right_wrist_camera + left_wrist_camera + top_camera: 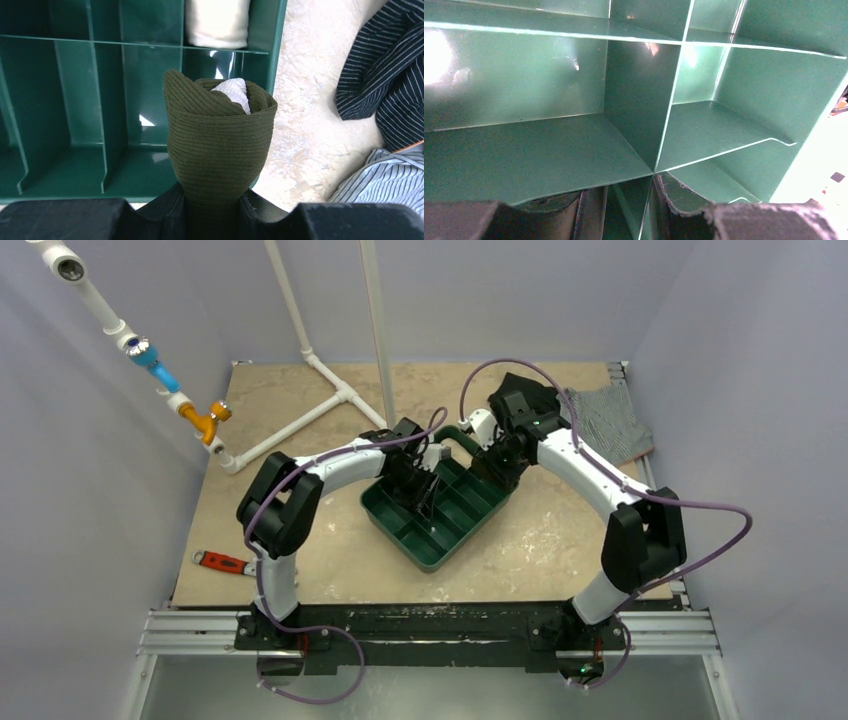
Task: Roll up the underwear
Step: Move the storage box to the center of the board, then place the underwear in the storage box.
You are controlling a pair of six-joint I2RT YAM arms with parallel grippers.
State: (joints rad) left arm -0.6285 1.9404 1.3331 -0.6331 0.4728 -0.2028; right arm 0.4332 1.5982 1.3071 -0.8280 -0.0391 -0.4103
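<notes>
View from my two wrists, roll held at the tray. My right gripper (212, 212) is clamped on the lower end of the underwear (220, 145), which stands upright as an olive roll with the cream waistband (234, 92) showing at its core. The roll hangs just in front of the green tray (274, 45), near its right wall; one far compartment already holds a white roll (217, 22). My left gripper (624, 222) sits low inside the tray with its fingers apart and nothing between them except a divider edge they appear to straddle without touching. On the table (310, 125) to the right lie a dark striped garment (385, 75) and a lighter striped garment (385, 187), well clear of the roll. Risks, as I judge them: only the base is pinched, so the flared top could unwind once I let go. Lowering off-centre could catch the cloth on a tray wall. My left fingers, if swung sideways, could drag the divider and shift the tray under the roll.
</notes>
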